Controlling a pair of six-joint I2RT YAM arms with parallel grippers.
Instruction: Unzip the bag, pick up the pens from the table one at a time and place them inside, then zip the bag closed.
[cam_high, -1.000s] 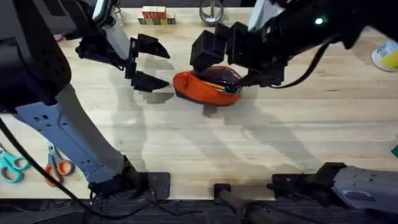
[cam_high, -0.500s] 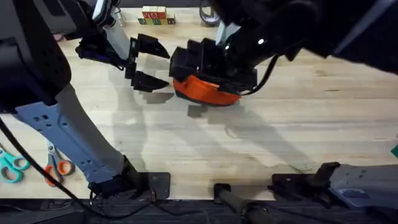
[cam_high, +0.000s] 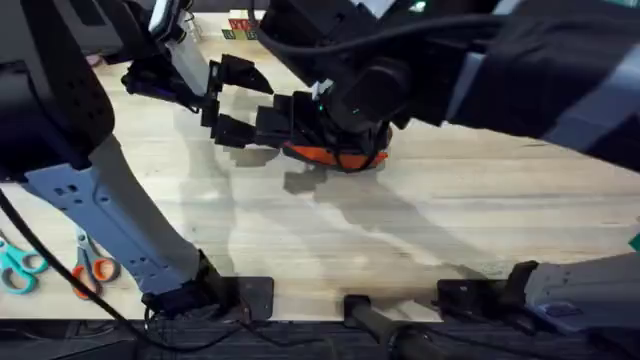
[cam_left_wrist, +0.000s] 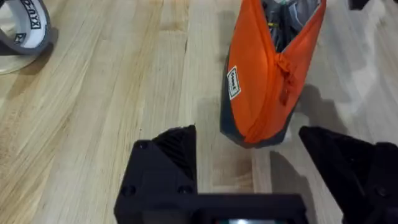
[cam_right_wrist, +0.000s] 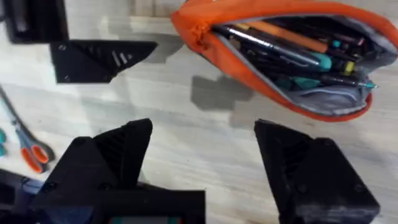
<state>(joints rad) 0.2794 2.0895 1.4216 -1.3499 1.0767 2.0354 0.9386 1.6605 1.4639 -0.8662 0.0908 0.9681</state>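
right hand (cam_high: 262, 123) swung left past bag (cam_high: 335, 155)

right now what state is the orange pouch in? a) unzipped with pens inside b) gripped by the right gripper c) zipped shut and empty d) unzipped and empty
a: the right wrist view shows the bag gaping open with pens lying inside it.

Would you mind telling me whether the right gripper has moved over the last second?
Yes. In the overhead view the right gripper has swept left across the bag, toward the left gripper, which has stayed put.
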